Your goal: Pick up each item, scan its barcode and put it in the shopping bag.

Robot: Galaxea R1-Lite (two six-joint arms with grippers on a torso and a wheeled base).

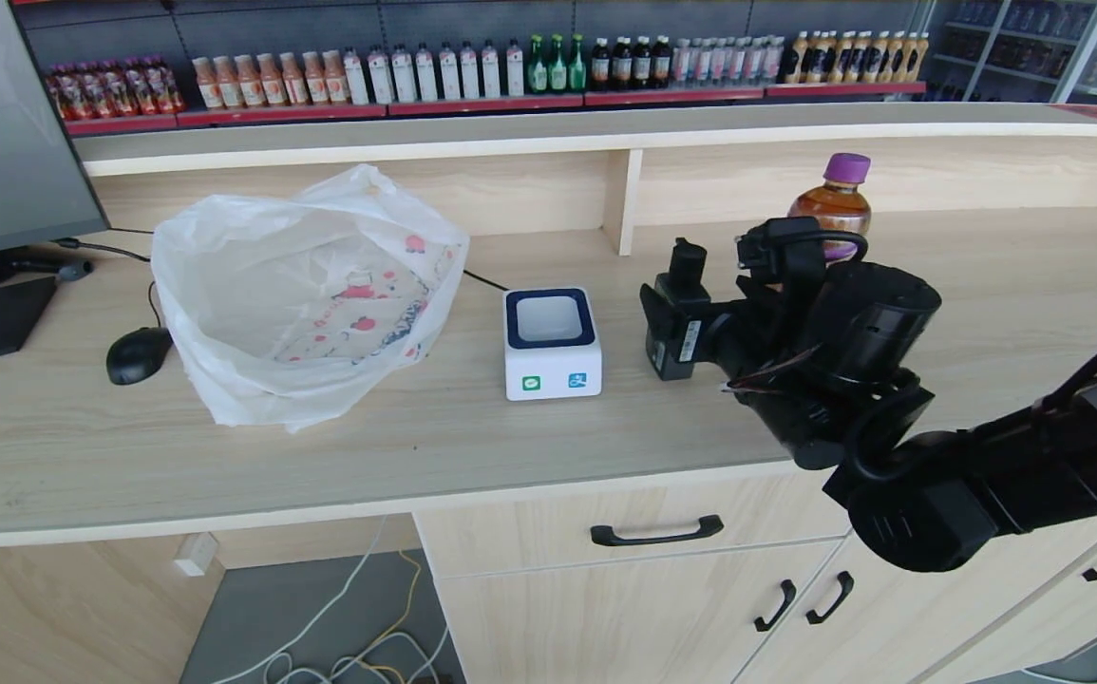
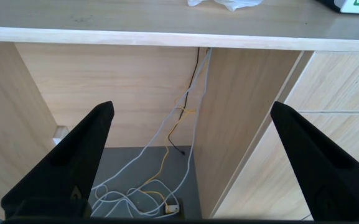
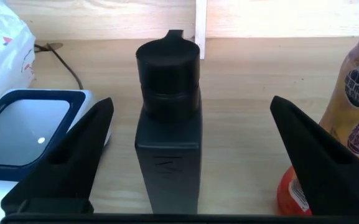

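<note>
Broadly, the pale wooden counter runs across the middle of the head view and carries everything. The white plastic shopping bag sits left of centre, slumped but with its mouth gaping upward. Red print shows through the film inside it, and I cannot tell whether that belongs to the bag or to an item in it. At centre stands the white scanner, its dark-blue-framed window facing up, just beside the bag. Right of the scanner a black flip-cap bottle stands upright on the counter. The right gripper is spread wide around it, one finger on each side, neither touching. Behind, in the upper right, a brown drink bottle with a purple cap stands upright. A black mouse lies at the far left, beside the bag. The left gripper hangs below the counter's front edge, jaws wide apart and holding nothing, facing loose cables on the floor.
</note>
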